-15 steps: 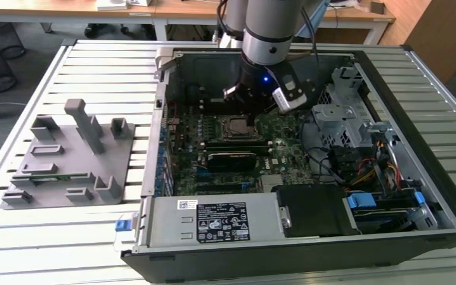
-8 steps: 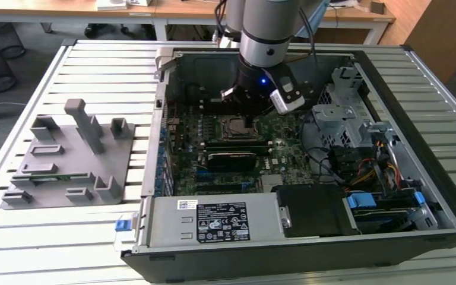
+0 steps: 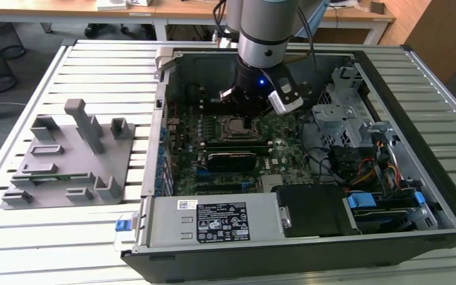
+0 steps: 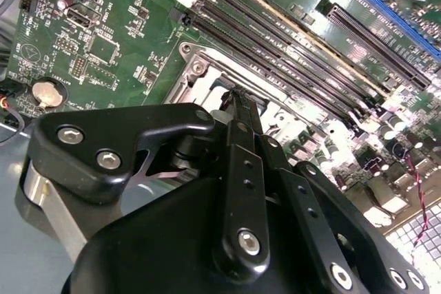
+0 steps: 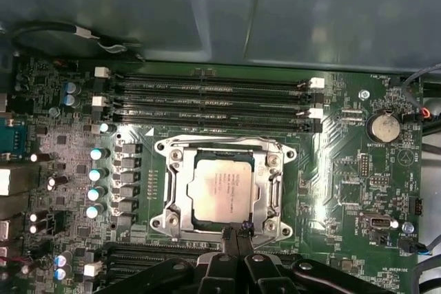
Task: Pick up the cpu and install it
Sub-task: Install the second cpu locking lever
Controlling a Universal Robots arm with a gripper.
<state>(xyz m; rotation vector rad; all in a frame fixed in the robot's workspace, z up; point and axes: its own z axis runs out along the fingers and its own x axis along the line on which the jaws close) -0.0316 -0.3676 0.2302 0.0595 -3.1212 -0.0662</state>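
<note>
Black two-finger gripper [image 5: 241, 233], clenched and empty, at the socket edge.
Beyond its tips, the flat square silvery-grey cpu [image 5: 224, 189] lies seated inside the metal socket frame [image 5: 171, 191] on the green motherboard [image 5: 344, 149]. Judgement: check it sits flush before leaving. The gripper body hides the socket's near edge; the retention latch cannot be made out.

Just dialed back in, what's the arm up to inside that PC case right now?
The arm's tool is down inside the open computer case, over the motherboard. The cpu already lies in its socket frame, and the closed tool tips sit at the frame's edge, holding nothing. The grey fixture tray sits outside the case.
</note>
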